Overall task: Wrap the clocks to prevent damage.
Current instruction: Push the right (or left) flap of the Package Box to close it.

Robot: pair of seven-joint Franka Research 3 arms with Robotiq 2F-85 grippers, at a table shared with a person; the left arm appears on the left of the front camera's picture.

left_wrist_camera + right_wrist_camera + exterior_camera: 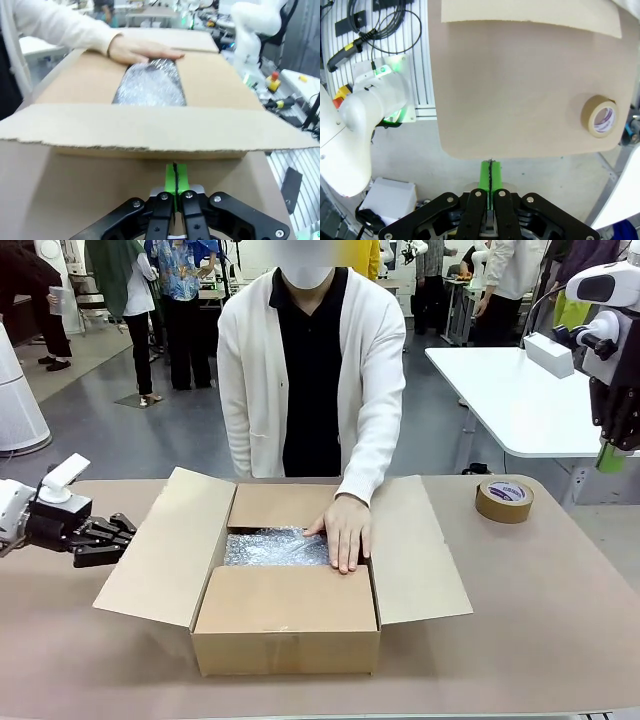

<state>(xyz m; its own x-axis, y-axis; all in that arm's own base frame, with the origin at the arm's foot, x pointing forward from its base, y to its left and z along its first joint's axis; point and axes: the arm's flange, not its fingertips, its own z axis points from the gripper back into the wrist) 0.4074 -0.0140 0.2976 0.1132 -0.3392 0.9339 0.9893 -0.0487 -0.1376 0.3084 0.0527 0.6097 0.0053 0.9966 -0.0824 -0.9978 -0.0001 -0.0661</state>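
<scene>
Your left hand (128, 530) sits pinched shut, empty, at lower left beside the box (285, 635); right hand (610, 457), likewise shut, hangs upper right; bubble-wrapped bundle (272, 547), presumably the clocks, lies inside mid-frame, partly under the person's palm (345, 532); while that palm stays, fold the left flap in gently.

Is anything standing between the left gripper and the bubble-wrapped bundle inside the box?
Yes. The open left flap of the box lies between the shut left gripper and the bubble-wrapped bundle. The person's hand rests on the folded inner flaps, across the gap over the bundle's far end.
</scene>
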